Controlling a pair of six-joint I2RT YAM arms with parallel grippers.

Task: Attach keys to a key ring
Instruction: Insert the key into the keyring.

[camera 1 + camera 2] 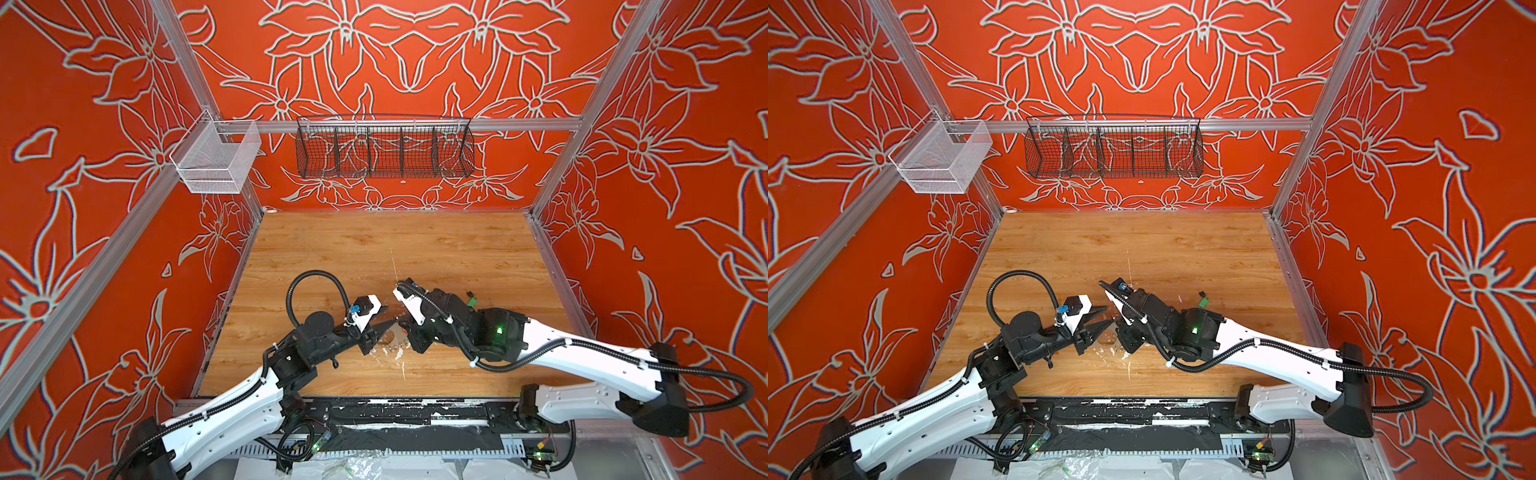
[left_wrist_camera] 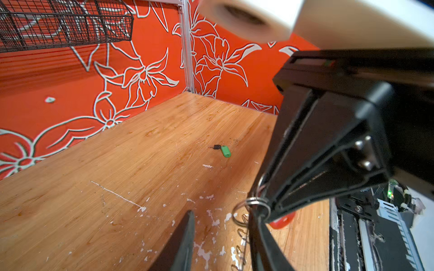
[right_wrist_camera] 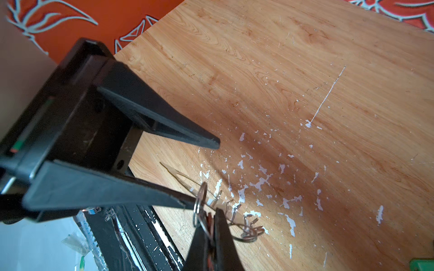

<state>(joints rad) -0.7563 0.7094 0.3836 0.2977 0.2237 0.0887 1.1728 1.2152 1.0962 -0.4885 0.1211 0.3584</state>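
right gripper (image 3: 211,225): pressed together, pinching the orange-red key (image 2: 281,220) by its tag.
split ring (image 3: 200,199): the key's own ring. It stuck up out of that pinch, roughly on edge, toward the left fingers.
left gripper (image 3: 203,173): jaws spread, nothing between them. One fingertip (image 3: 178,199) was touching or just beside the split ring; we couldn't tell which.
key ring (image 3: 175,173): grey hoop lay flat on the wooden tabletop (image 3: 305,70), right under both grippers. Its small wire rings (image 3: 249,231) were bunched on the rim just past the right fingertips.
green key (image 2: 225,150): flat on the tabletop, well apart from the hoop, out by the right arm's wrist.
paint flecks (image 3: 260,183): white, scattered around the hoop.
key relation: the held split ring sat just above the hoop, near its wire rings. The left gripper met it head-on from the opposite side.
long axis: the visible hoop edge ran from under the left fingers toward the right fingertips. We took that as the long axis, but most of the hoop was hidden in both top views.
step, our call: orange-red key mid-attachment, no hooked link seen yet.
nearer arm: right for the green key; both were on the hoop.
risk, our call: the thin ring could twist out of the pinch if the left finger pushed off-line.
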